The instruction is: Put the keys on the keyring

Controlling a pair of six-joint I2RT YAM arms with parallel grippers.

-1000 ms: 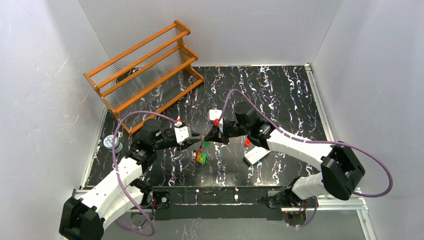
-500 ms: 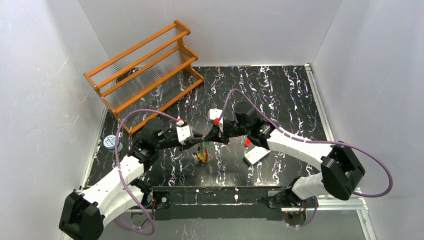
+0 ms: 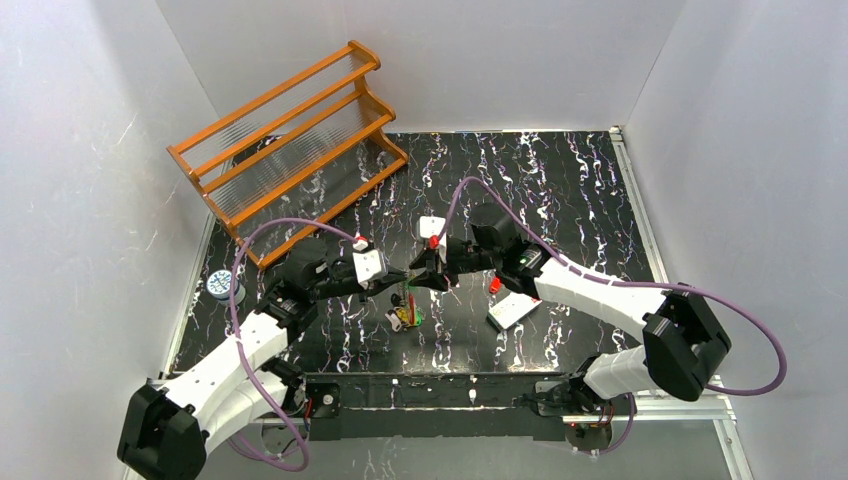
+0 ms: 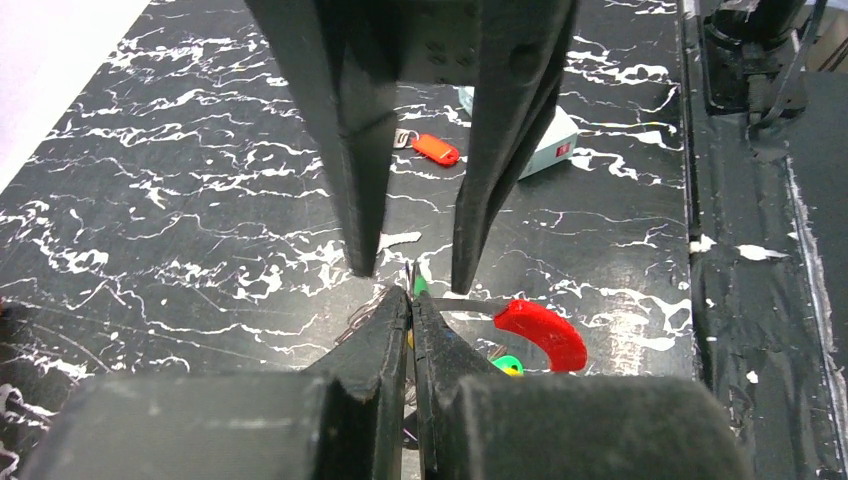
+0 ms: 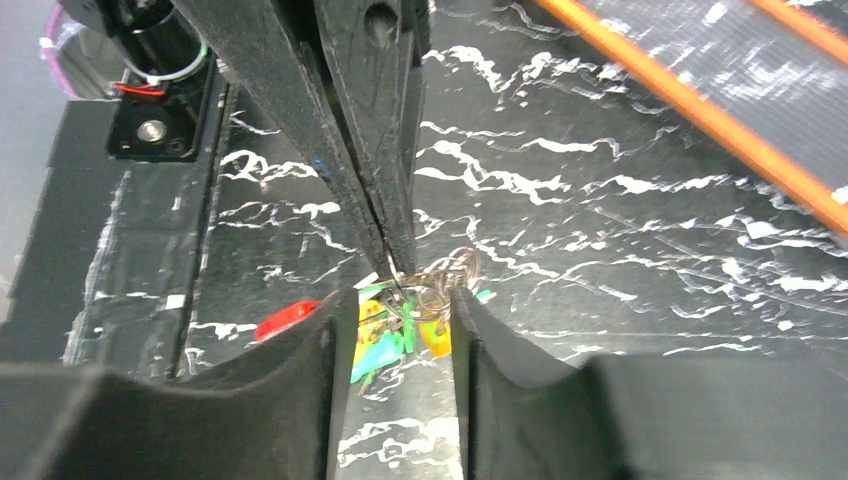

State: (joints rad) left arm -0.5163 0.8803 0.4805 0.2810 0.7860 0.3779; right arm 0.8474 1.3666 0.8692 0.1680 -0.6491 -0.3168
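Note:
The keyring (image 5: 452,268) is a tangle of thin wire loops held above the black marbled table. My left gripper (image 4: 411,300) is shut on it, its tips pinching the wire, with a green sliver showing between them. Several keys (image 5: 385,340) with yellow, green and orange heads hang from the ring, seen as a small bunch of keys (image 3: 405,316) from above. A red key head (image 4: 545,335) hangs beside my left jaws. My right gripper (image 5: 400,297) is open, its fingers standing either side of the ring and apart from it. A loose red key (image 3: 494,285) lies on the table.
A white box (image 3: 512,310) lies right of the bunch, next to the loose red key. An orange wooden rack (image 3: 290,150) stands at the back left. A small blue-and-white round object (image 3: 222,285) sits at the left edge. White walls enclose the table.
My right gripper has opened and let go of the ring. My left gripper has closed on the ring, and the bunch of keys now hangs from it.

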